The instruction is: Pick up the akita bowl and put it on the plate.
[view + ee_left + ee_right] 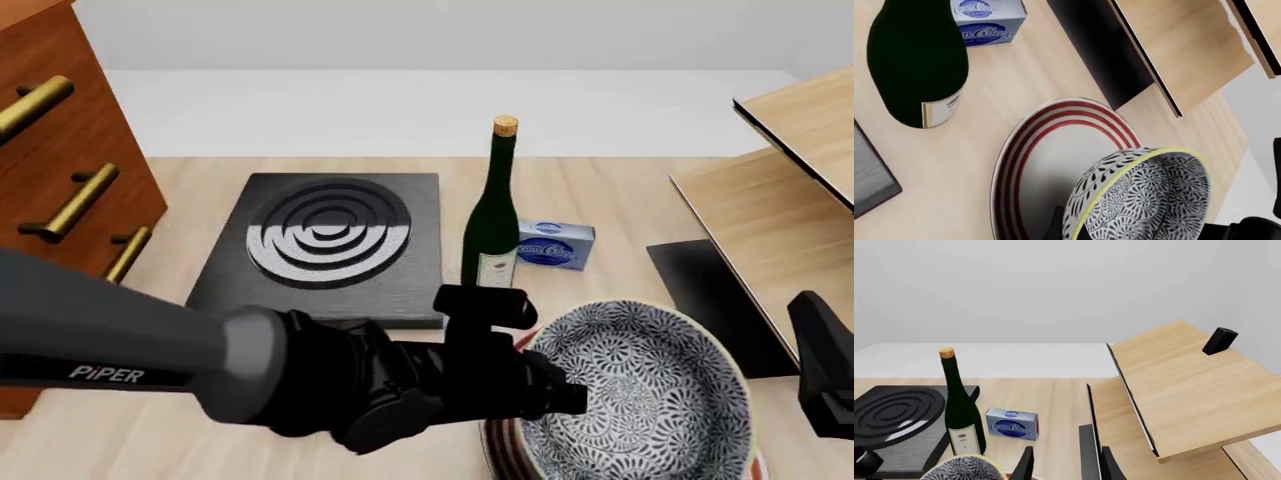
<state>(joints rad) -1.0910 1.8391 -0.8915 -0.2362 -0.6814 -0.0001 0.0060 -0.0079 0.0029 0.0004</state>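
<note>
Behind the bowl (638, 395) and just beside it stands a dark green wine bottle (491, 215), upright, corked, with a pale label low on its body; a small blue-and-white box (554, 243) lies just right of the bottle on the wooden table (601, 190). Left of the bottle sits a black square stove (327, 245) with grey rings. A brown drawer cabinet (60, 160) with brass handles stands at the far left, and a pale wooden shelf unit (774, 190) with dark edges rises at the right, close to the bowl's right side — the tightest gap around it.

Open table shows behind the stove and bottle, towards the white wall.

The bowl is held tilted above the plate (1054, 165), its rim lifted so the inside faces the left wrist camera; the plate's red rings show past it on the bottle side. It is white with a dense dark swirling flower pattern inside and out, and a pale yellow rim.

The left gripper (541, 375) is clamped on the bowl's near-left rim, its dark arm crossing the foreground of the front view. The right gripper (1064, 460) hangs at the right with its fingers (1026, 462) apart, holding nothing.
</note>
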